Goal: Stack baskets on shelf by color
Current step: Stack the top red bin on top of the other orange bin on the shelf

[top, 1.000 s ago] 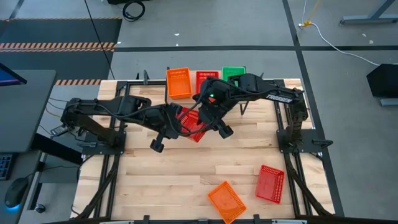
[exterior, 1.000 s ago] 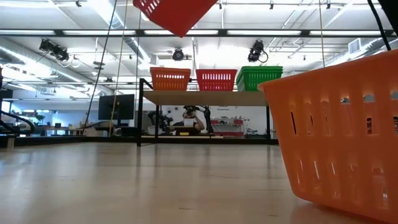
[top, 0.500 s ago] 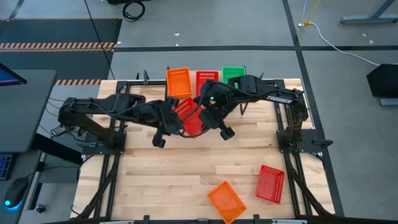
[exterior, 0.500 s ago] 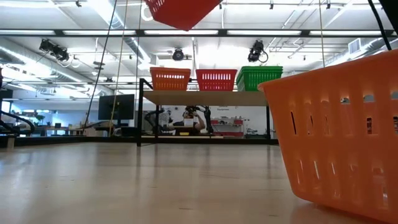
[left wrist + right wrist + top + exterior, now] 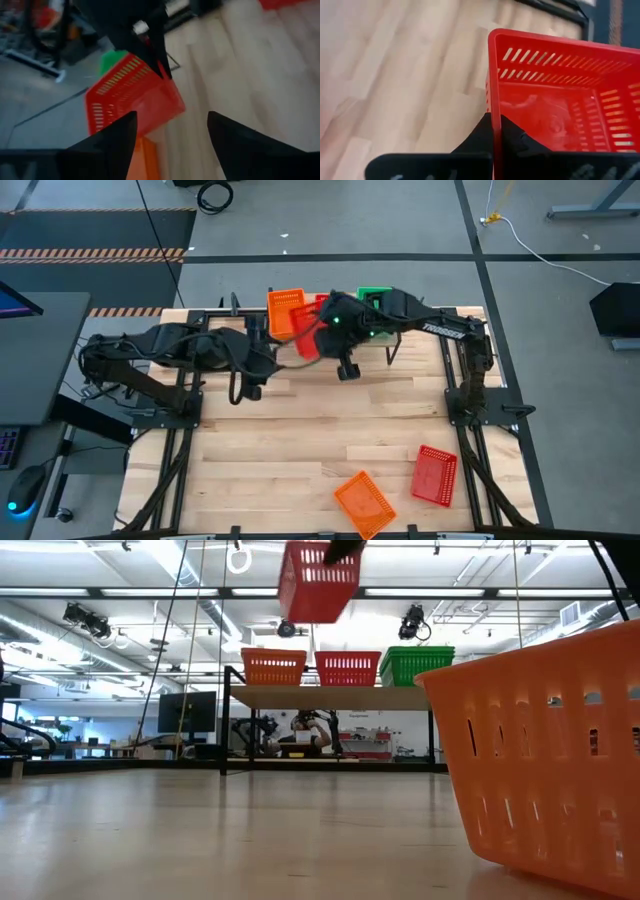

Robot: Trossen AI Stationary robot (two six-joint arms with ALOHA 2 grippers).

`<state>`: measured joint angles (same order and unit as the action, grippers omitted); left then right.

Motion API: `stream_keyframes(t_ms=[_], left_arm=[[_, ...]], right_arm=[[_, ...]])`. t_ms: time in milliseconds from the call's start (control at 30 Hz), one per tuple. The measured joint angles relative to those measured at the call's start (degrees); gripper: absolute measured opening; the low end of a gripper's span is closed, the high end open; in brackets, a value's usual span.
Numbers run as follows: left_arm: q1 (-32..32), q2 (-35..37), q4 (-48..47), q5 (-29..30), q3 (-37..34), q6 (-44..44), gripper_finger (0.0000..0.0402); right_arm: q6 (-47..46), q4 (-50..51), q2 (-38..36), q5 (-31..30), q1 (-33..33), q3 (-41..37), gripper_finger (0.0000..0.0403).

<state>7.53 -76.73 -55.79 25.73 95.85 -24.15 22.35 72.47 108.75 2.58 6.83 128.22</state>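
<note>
Red basket (image 5: 555, 95) now shelfward, rim pinched in right claw (image 5: 496, 131); left claw (image 5: 170, 131) spread.

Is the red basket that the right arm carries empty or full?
Empty. The right wrist view looks into the red basket and shows only its bare floor; the right tool is shut on its rim.

Red baskets (image 5: 435, 476): three. Orange baskets (image 5: 364, 502): two. Green basket (image 5: 415, 665): one. Shelf (image 5: 330, 697): one.
</note>
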Motion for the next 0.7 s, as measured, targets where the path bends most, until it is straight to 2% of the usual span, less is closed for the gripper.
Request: stream_keyframes(t_ms=[333, 500, 700], left_arm=[[0.0, 1.8, 1.2, 1.7, 0.0, 5.6, 0.023], [0.1, 1.8, 1.2, 4.8, 0.0, 5.6, 0.0227], [0.0, 1.8, 1.1, 6.4, 0.0, 8.6, 0.0224]], right_arm=[[-1.5, 1.7, 0.0, -0.6, 8.7, -0.1, 0.0003], [-1.8, 1.4, 0.0, 1.7, 12.8, -4.1, 0.0003], [-4.0, 0.8, 0.0, 4.1, 13.1, -8.9, 0.0004]])
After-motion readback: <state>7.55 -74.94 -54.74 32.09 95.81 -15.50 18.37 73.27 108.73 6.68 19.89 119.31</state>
